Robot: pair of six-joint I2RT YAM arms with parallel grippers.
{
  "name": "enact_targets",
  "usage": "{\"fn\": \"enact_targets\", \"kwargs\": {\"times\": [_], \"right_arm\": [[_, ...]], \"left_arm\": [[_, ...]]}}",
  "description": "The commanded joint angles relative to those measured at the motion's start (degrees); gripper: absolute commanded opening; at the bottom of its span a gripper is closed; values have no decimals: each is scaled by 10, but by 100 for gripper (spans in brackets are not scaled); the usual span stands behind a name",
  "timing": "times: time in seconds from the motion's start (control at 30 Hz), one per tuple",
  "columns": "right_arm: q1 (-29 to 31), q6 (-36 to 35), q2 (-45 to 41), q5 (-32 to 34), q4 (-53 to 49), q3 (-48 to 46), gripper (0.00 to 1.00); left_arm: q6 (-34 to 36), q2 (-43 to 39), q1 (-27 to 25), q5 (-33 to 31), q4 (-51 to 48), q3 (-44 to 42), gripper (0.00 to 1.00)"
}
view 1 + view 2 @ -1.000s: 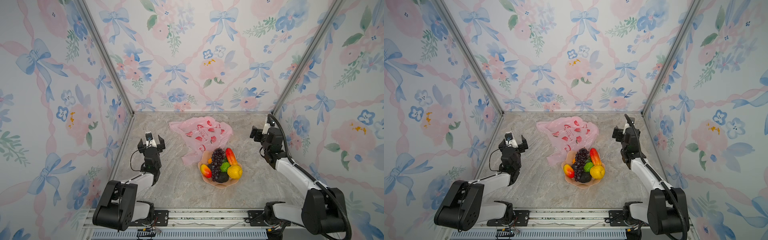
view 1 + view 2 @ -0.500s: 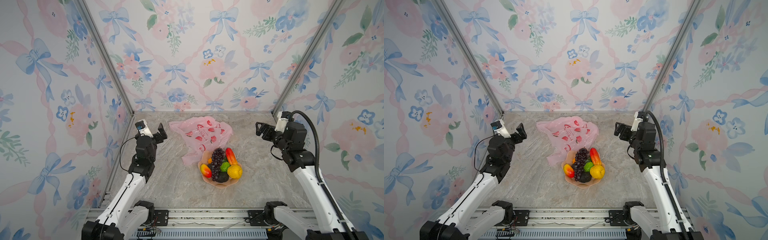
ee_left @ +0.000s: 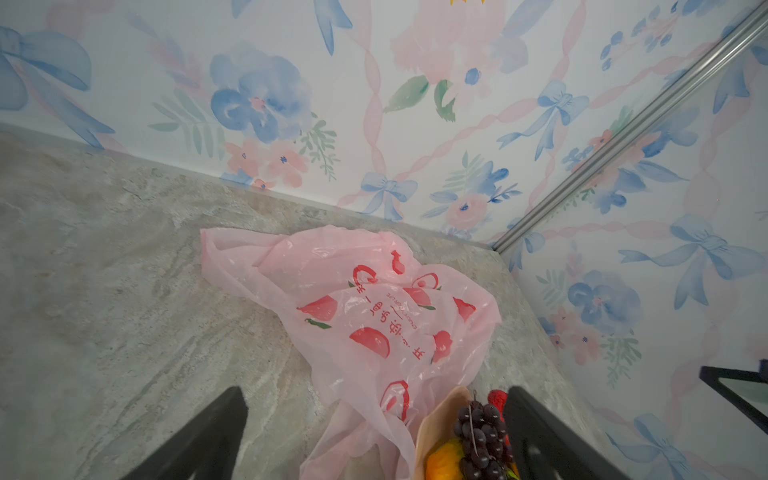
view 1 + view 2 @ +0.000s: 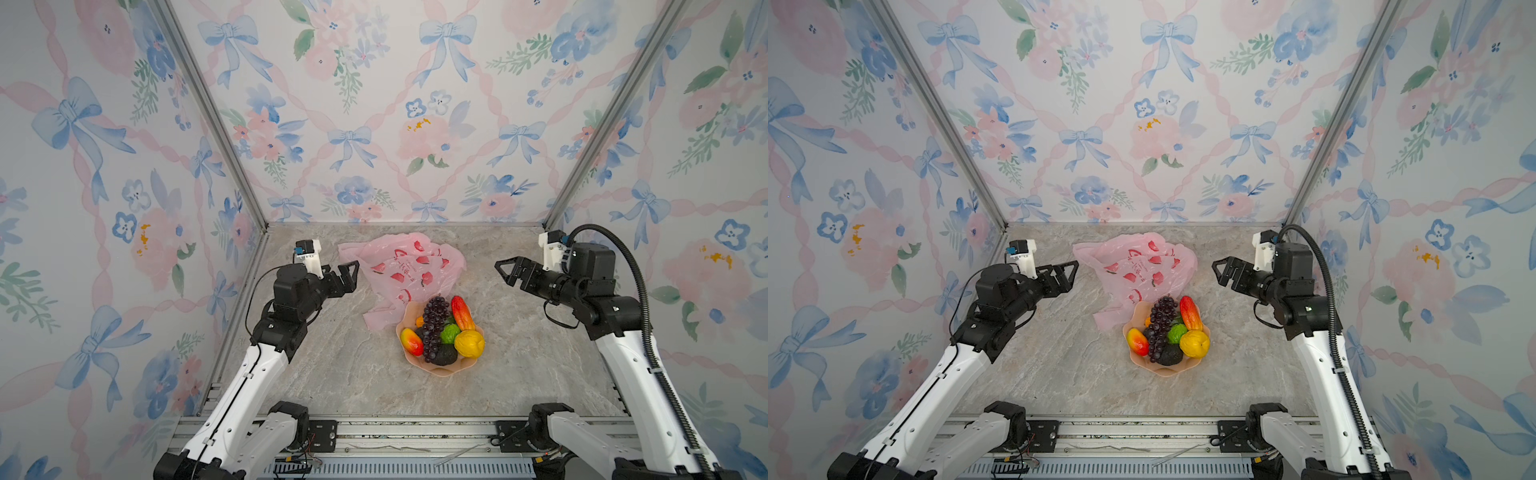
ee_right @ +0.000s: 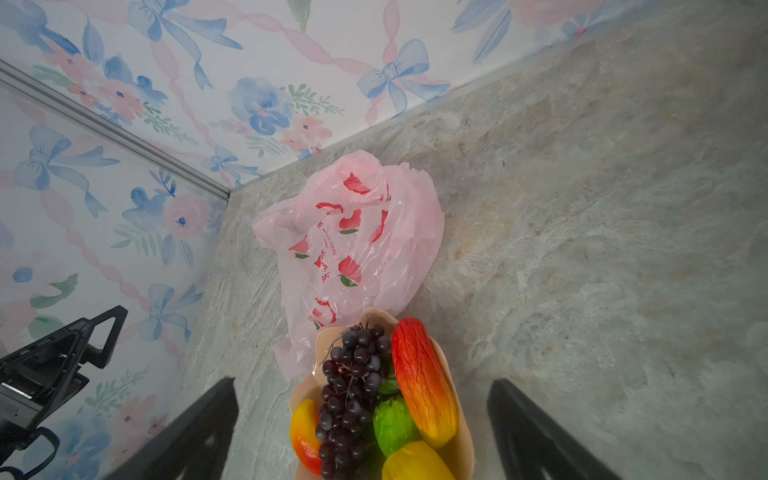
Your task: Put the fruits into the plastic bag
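Observation:
The pink plastic bag point(image 4: 409, 268) point(image 4: 1138, 266) lies crumpled and flat on the marble table towards the back, with one edge touching the bowl. The fruits are piled in the bowl just in front of it: a purple grape bunch point(image 4: 434, 318), a lemon point(image 4: 469, 344), two red-yellow mangoes point(image 4: 462, 312), a green fruit point(image 4: 450, 333) and a black avocado point(image 4: 444, 355). My left gripper point(image 4: 347, 275) point(image 3: 374, 390) hangs open to the left of the bag. To the right of the bag my right gripper point(image 4: 505, 274) point(image 5: 362, 381) is open too. Both are empty and raised above the table.
The peach scalloped bowl point(image 4: 440, 372) point(image 5: 461, 449) holds the fruits near the table's middle. Floral walls close in the left, back and right sides. A metal rail point(image 4: 395, 432) with the arm bases runs along the front edge.
Both arms have risen from a low folded pose and stretched inward, so the grippers now face the bag from either side. Bag and fruits have not moved.

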Motion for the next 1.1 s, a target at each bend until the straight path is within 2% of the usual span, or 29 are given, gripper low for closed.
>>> {"fn": "enact_targets", "kwargs": {"times": [0.0, 0.2, 0.43, 0.67, 0.83, 1.07], "right_arm": [[23, 5, 21, -13, -48, 15, 96], [79, 3, 81, 21, -50, 30, 97], [211, 6, 145, 86, -31, 66, 96], [312, -5, 260, 106, -25, 136, 96], [387, -82, 352, 151, -59, 226, 96], [429, -168, 490, 131, -108, 332, 97]], "left_arm": [[-40, 5, -7, 53, -31, 4, 98], [-67, 47, -16, 66, -33, -4, 98], [-67, 91, -17, 60, -42, -6, 98], [-75, 79, -2, 48, -56, -24, 98], [-73, 41, 33, 58, -75, -59, 98], [-75, -9, 84, 73, -90, -100, 98]]}}
